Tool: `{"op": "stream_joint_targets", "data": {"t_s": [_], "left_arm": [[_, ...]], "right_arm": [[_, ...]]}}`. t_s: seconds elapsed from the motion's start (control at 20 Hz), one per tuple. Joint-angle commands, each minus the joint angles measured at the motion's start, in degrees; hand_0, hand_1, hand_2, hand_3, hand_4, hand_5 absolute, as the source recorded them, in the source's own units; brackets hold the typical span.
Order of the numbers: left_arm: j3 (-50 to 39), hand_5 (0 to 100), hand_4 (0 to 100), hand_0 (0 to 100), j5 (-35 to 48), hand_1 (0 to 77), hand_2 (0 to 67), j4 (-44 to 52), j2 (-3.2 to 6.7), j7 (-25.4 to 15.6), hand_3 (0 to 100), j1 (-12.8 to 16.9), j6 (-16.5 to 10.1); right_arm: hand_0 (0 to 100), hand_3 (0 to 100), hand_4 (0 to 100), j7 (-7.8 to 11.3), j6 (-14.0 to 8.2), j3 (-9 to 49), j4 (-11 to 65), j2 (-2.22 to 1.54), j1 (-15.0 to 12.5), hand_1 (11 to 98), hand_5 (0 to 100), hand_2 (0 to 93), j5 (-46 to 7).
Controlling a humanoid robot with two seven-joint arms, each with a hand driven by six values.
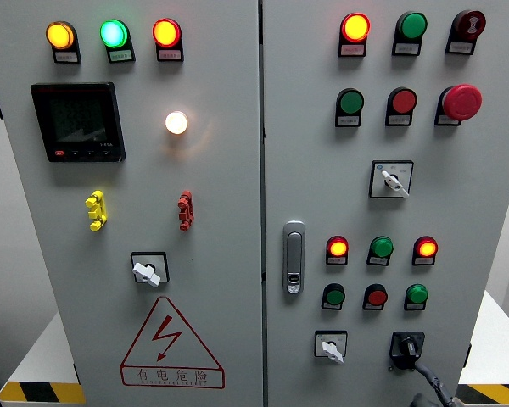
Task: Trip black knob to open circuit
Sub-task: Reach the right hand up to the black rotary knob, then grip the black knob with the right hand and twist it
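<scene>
Black rotary knob (406, 346) sat on its black square plate at the bottom right of the grey right-hand cabinet door (492, 203), just right of a white-handled selector switch (331, 348) on the same row. Right hand (430, 392) came in at the bottom edge, lower right; only a dark finger (427, 374) showed, reaching up to the knob's lower edge, looked like touching it. Couldn't tell how far the hand was open or whether it actually had a grip, most of it cut off by the frame. Above the knob: row of three unlit round buttons (375, 296), green, red, green, then a row of indicator lamps (338, 248) with red lit, green dark, red lit. Chrome door latch (294, 257) sat left of those. Red mushroom-head stop button (461, 102) was up top right.
</scene>
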Motion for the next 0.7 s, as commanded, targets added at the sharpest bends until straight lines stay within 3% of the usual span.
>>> {"op": "stream_joint_targets", "data": {"t_s": [0.0, 0.65], "left_arm": [[0.0, 9, 10, 0, 0.0, 0.0, 19.6, 0.0, 0.00, 0.0, 26, 0.0, 0.0], [0.0, 9, 10, 0, 0.0, 0.0, 19.6, 0.0, 0.00, 0.0, 26, 0.0, 0.0]], "right_arm": [[100, 88, 100, -0.08, 0.0, -0.1, -0.2, 0.03, 0.6, 53.6, 100, 0.0, 0.0], [100, 88, 100, -0.87, 0.0, -1.8, -0.1, -0.06, 0.7, 52.2, 100, 0.0, -0.1]]}}
